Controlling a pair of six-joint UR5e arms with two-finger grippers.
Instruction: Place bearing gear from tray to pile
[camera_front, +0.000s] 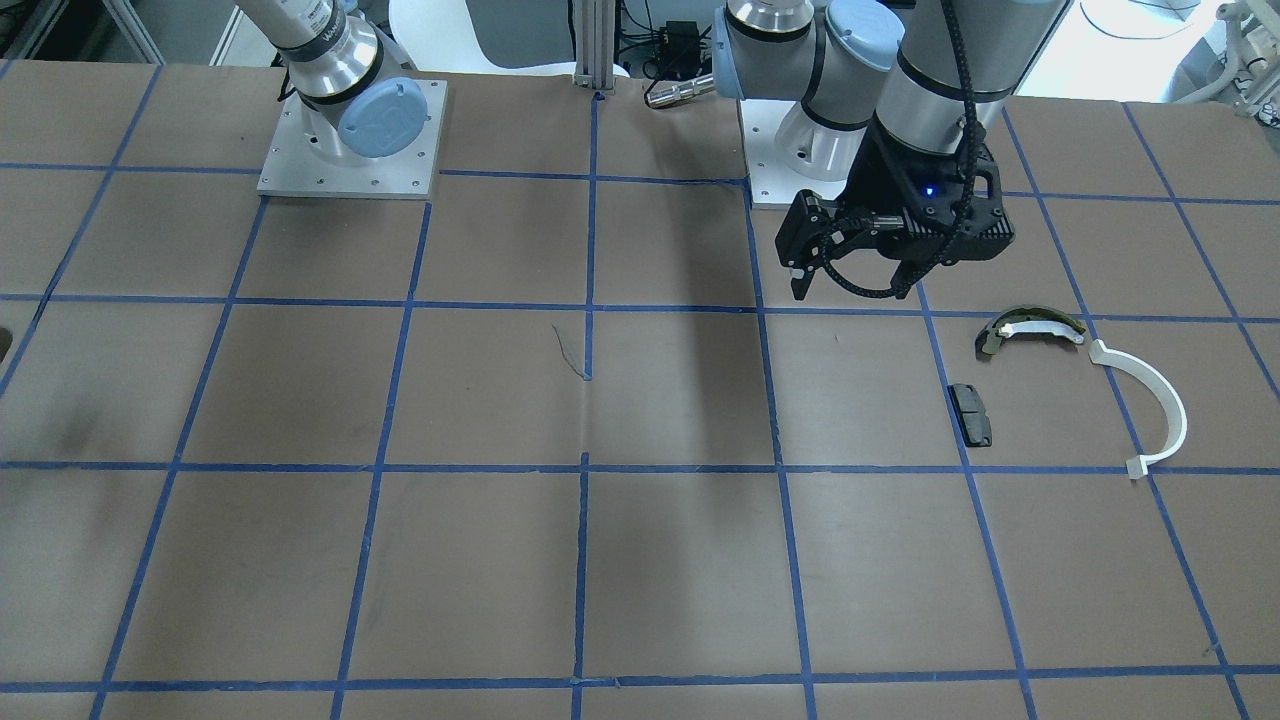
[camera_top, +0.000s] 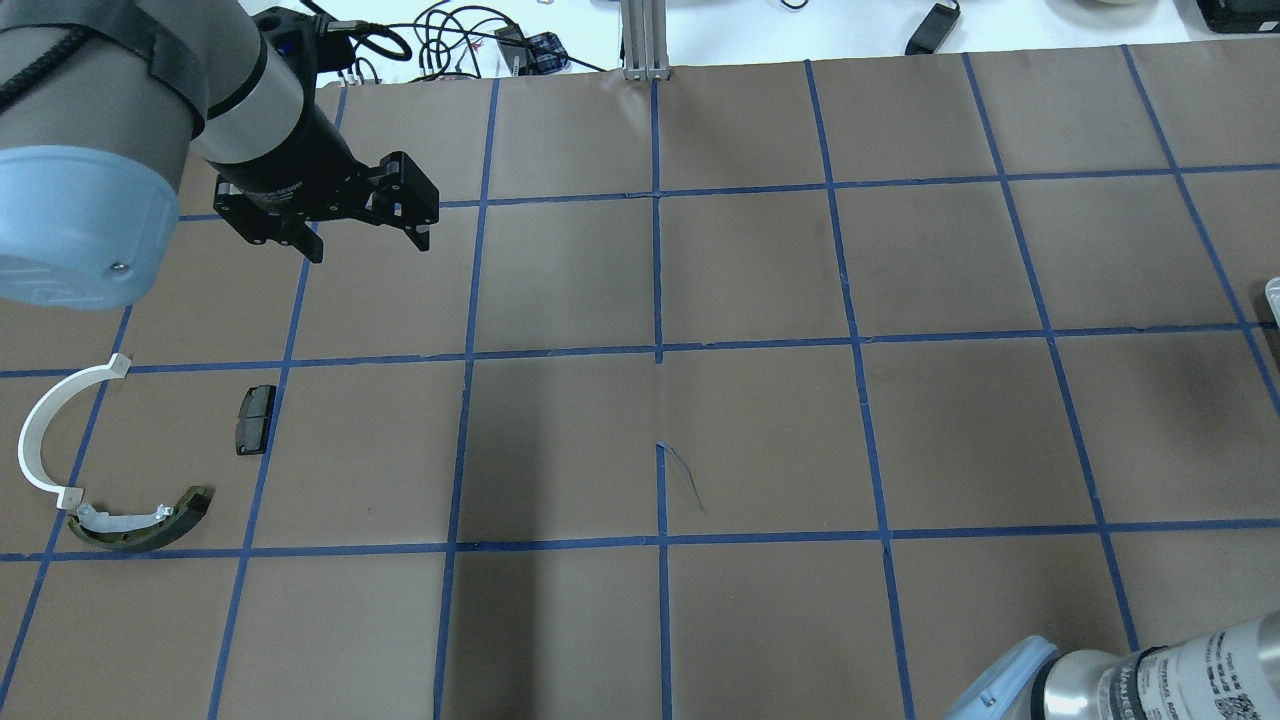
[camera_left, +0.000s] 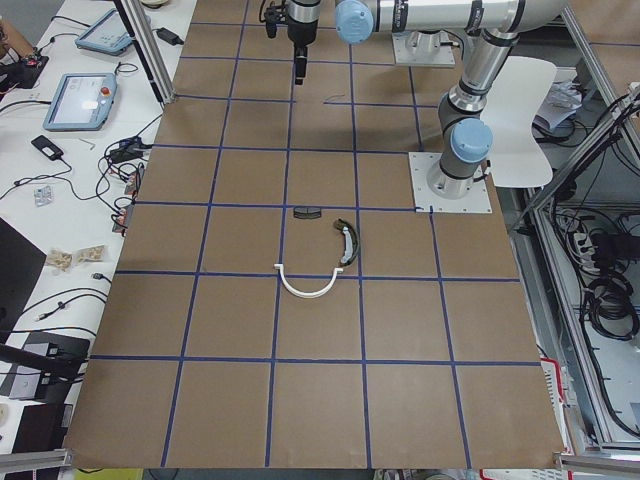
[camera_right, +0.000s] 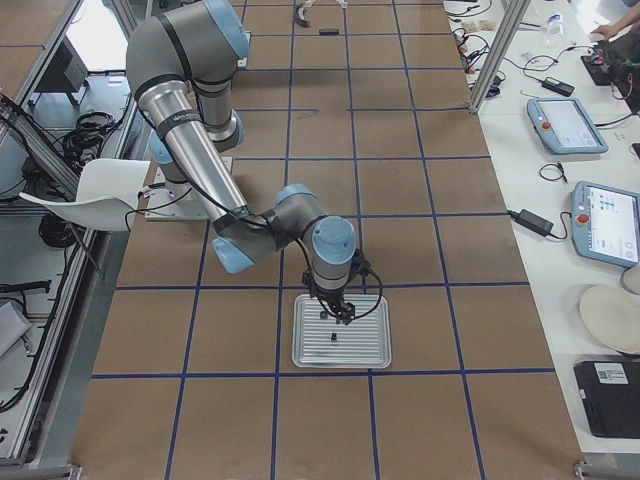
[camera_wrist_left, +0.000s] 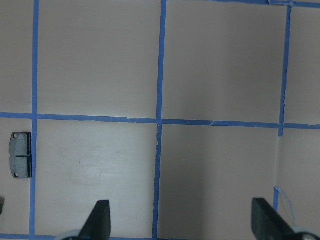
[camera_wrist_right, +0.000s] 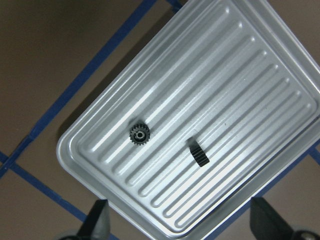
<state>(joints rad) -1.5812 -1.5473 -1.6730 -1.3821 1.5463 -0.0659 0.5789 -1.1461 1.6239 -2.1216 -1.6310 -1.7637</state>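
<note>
The bearing gear (camera_wrist_right: 139, 135), small, dark and toothed, lies in the ribbed metal tray (camera_wrist_right: 240, 75) beside a small black toothed piece (camera_wrist_right: 199, 152). My right gripper (camera_wrist_right: 180, 225) hovers open and empty just above the tray (camera_right: 372, 358). The pile lies far off on my left: a white arc (camera_front: 1160, 395), an olive shoe (camera_front: 1030, 325) and a black pad (camera_front: 970, 413). My left gripper (camera_front: 850, 285) hangs open and empty above the table, beside the pile. The pad also shows in the left wrist view (camera_wrist_left: 20, 155).
The brown table (camera_top: 760, 420) carries a blue tape grid. The left arm's base plate (camera_front: 790, 170) and the right arm's base plate (camera_front: 350, 150) sit on the robot's side. Tablets and cables (camera_right: 600, 215) lie on the white bench beyond the table's edge.
</note>
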